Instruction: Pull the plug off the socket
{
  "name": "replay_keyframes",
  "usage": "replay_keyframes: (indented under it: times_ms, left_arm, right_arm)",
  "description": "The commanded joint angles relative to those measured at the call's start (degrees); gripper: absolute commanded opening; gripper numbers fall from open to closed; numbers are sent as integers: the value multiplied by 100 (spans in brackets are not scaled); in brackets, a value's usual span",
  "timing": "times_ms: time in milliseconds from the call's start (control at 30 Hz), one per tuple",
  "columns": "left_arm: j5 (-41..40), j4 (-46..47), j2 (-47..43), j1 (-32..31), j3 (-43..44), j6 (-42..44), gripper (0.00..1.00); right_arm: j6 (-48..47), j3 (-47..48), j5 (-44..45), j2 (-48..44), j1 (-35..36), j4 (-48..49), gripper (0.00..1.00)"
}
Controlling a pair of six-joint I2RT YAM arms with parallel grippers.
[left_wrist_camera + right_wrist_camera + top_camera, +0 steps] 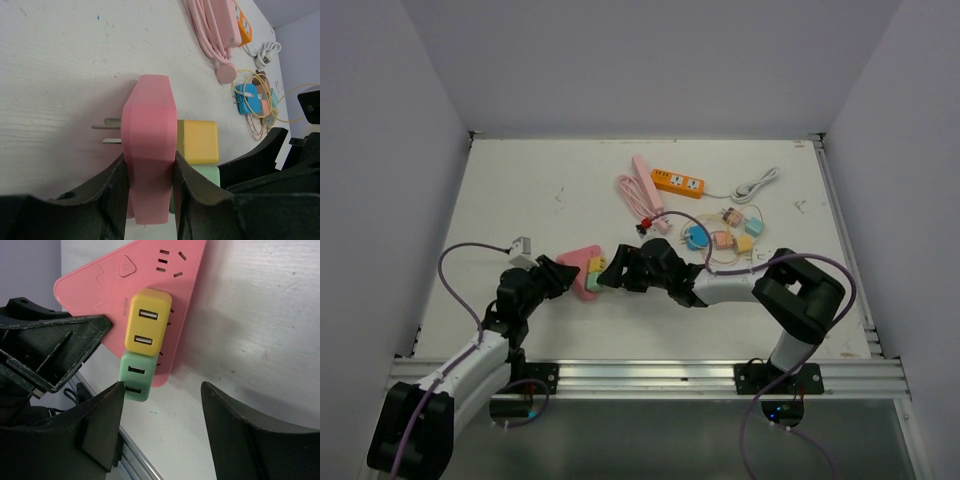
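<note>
A pink triangular socket (578, 262) (149, 125) (150, 270) stands on edge on the white table, and my left gripper (563, 276) (149, 167) is shut on its two flat faces. Its metal prongs stick out on the left in the left wrist view. A yellow plug (198, 141) (146, 325) and a green plug (207, 174) (136, 376) sit side by side in the socket's face. My right gripper (611, 272) (162, 387) is open just in front of them. Its left fingertip is at the green plug's corner, and nothing lies between the jaws.
Farther back lie a pink power strip (646, 185) with a coiled cord, an orange power strip (678, 183) with a white cable (757, 184), and several small coloured chargers (720, 238). My left wrist camera sits at the left. The metal rail (650, 375) runs along the near edge.
</note>
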Motion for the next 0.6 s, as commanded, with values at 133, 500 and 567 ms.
replay_keyframes:
  times_ms: [133,500,567]
  left_arm:
    - [50,470,104,-123,-72,-141,0]
    - [-30,478,87,-202,-2,-123,0]
    - [-21,487,104,-228,-2,-123,0]
  right_arm:
    - [12,519,-183,354,109,520,61]
    - [223,467,-175,512,171,607,45]
    - [223,440,-175,556,171,669,38]
